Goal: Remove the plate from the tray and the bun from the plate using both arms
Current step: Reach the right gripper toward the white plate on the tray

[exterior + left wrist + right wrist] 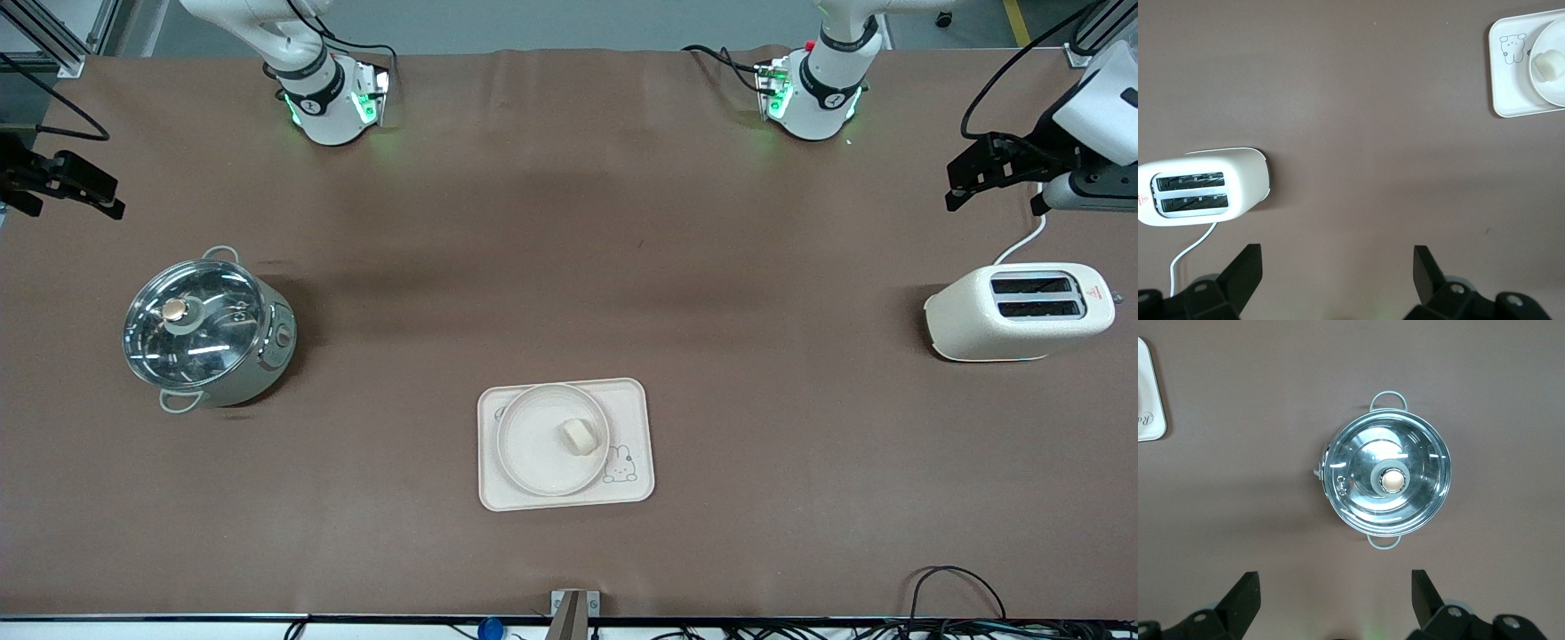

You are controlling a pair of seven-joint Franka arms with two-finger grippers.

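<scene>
White arms (311, 80), green-lit bases, blk grippers, blk cables.

On the tabletop (569, 222) there is one plate (533, 444), one bun (578, 436) and one tray (636, 418) (with a single rabbit drawing). There is also one pot (209, 333) with one glass lid (191, 320) and two loop handles, and one toaster (1018, 311) with two slots. Two arms are in view, each with one end effector: the left end effector (987, 169) and the right end effector (62, 182), both with two fingers spread apart.
</scene>
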